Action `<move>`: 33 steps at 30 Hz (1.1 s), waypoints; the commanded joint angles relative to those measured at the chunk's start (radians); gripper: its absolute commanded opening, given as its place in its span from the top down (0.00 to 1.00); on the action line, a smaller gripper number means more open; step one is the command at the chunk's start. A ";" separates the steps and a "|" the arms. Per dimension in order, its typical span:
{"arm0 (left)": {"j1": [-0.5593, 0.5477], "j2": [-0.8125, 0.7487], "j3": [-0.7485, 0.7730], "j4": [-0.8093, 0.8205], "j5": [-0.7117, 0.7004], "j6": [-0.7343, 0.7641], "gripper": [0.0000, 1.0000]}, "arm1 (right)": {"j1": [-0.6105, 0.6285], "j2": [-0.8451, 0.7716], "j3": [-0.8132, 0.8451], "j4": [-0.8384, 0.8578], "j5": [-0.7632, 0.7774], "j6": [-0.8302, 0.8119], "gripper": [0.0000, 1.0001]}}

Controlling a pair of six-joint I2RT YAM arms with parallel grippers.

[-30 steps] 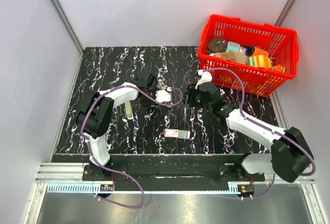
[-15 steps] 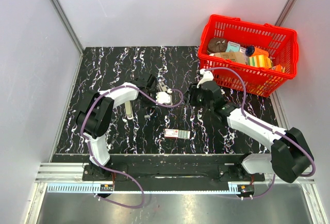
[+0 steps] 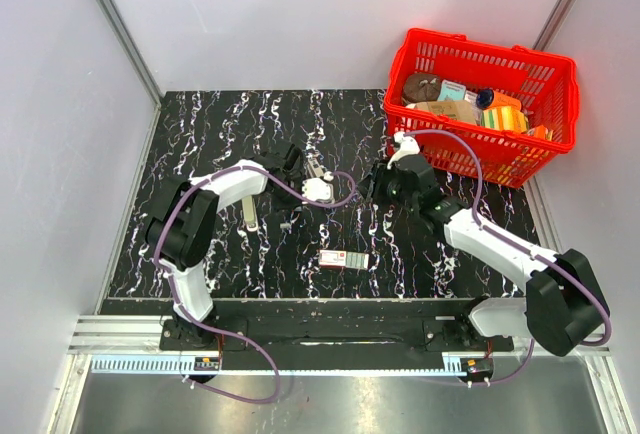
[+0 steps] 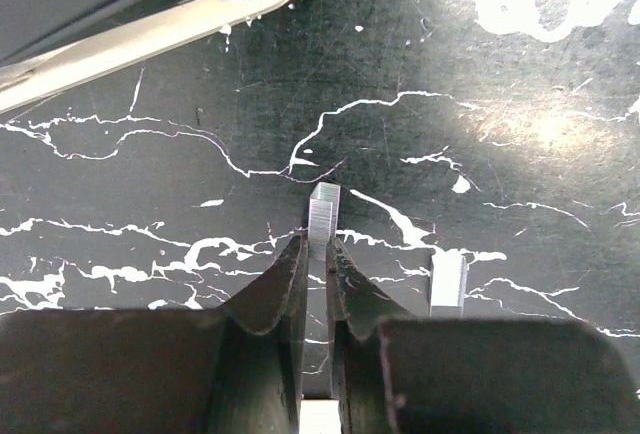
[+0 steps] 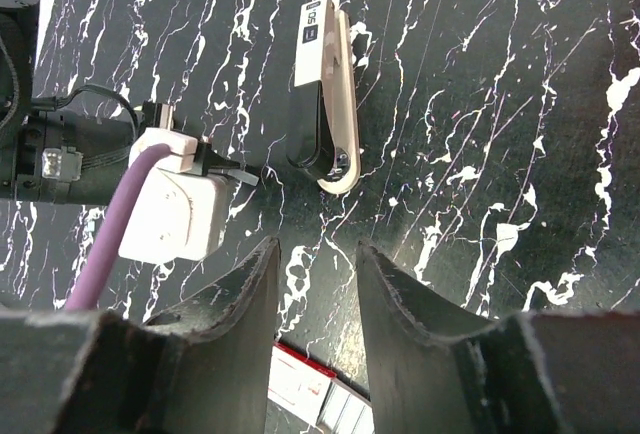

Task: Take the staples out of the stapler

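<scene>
The stapler [image 3: 248,212] lies on the black marbled table behind and to the right of my left gripper [image 3: 293,209]. It shows as a black and white bar in the right wrist view [image 5: 322,104] and at the top left of the left wrist view [image 4: 150,19]. My left gripper [image 4: 315,246] is down at the table, its jaws closed on a thin silver strip of staples [image 4: 323,209] whose end sticks out past the tips. A second short piece of staples [image 4: 448,284] lies just in front of it. My right gripper [image 5: 315,249] is open and empty above the table [image 3: 378,186].
A small red-and-white box [image 3: 343,259] lies near the front middle of the table and shows below my right fingers [image 5: 300,389]. A red basket [image 3: 545,74] full of items stands at the back right. The left wrist's white camera block [image 5: 170,209] and purple cable are close by.
My right arm has drawn back slightly to the right, toward the basket. My left gripper has hardly moved.
</scene>
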 commanded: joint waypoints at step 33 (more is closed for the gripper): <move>-0.396 -0.934 -0.419 0.247 -0.331 0.381 1.00 | -0.167 0.018 0.235 -0.145 -0.679 0.054 0.46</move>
